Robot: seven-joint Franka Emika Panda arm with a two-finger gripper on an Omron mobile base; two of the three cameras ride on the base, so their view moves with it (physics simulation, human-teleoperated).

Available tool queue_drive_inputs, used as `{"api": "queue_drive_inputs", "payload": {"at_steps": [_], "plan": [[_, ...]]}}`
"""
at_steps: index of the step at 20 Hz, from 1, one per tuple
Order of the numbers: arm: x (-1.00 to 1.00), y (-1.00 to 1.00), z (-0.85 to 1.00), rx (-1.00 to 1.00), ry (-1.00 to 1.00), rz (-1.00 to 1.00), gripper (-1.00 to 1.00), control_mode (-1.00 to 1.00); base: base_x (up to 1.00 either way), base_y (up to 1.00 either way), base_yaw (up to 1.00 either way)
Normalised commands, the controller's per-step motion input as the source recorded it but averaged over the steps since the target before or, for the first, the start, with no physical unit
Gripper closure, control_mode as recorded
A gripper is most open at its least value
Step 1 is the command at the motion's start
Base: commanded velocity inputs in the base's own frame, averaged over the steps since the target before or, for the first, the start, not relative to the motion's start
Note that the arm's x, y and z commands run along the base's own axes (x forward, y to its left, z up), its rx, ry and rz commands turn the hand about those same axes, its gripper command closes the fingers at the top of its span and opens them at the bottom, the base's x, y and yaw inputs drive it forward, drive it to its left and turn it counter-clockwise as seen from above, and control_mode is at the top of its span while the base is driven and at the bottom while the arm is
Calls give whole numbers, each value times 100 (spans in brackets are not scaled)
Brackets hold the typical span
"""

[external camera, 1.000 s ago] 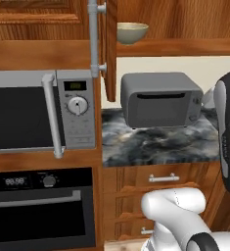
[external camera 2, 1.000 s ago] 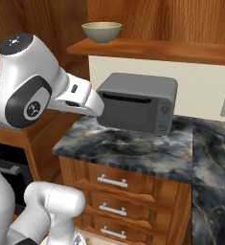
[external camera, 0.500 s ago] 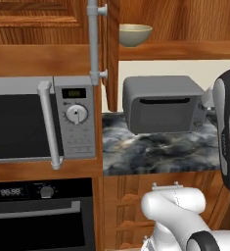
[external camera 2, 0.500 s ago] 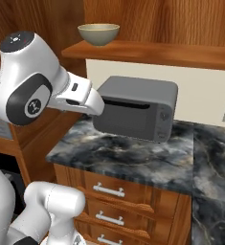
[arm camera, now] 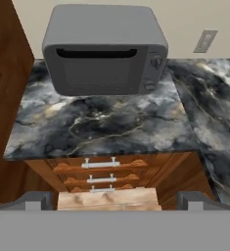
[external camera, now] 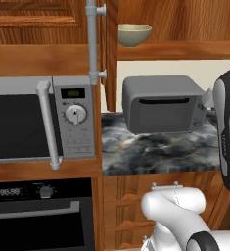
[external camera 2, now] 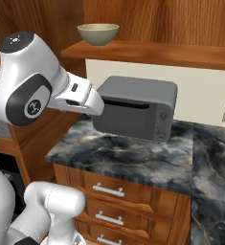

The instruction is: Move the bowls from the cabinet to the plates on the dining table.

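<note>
Since a moment ago both base views have stayed essentially the same: the toaster oven [external camera: 164, 104], the marbled counter [external camera: 155, 152] and the microwave keep their size and place in the left base view. The arm keeps the same pose, its forearm reaching across in front of the toaster oven in the right base view.

One bowl [external camera 2: 98, 34] stands upright on the wooden shelf [external camera 2: 152, 52] of the cabinet, near the shelf's left end, above and to the left of the toaster oven. The open cabinet door [external camera: 110, 54] with its long silver bar handle [external camera: 92, 41] is seen edge-on and cuts off the shelf's left end.

In the hand view the gripper [arm camera: 114, 201] looks down on the counter and the drawers [arm camera: 101, 174] below; its two fingertips [arm camera: 35, 200] stand far apart, holding nothing, and are partly cropped by the frame's bottom.
</note>
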Motion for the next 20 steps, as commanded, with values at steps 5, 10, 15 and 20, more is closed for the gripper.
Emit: {"api": "queue_drive_inputs", "payload": {"at_steps": [5, 10, 15, 20], "plan": [[0, -8, 11, 3, -6, 0, -100, -100, 0, -6, 0], [-1, -10, 30, 6, -8, 0, -100, -100, 0, 0, 0], [0, -3, 20, 8, -5, 1, -100, -100, 0, 0, 0], [8, 4, 21, 3, -10, -1, -100, -100, 0, 0, 0]]}}
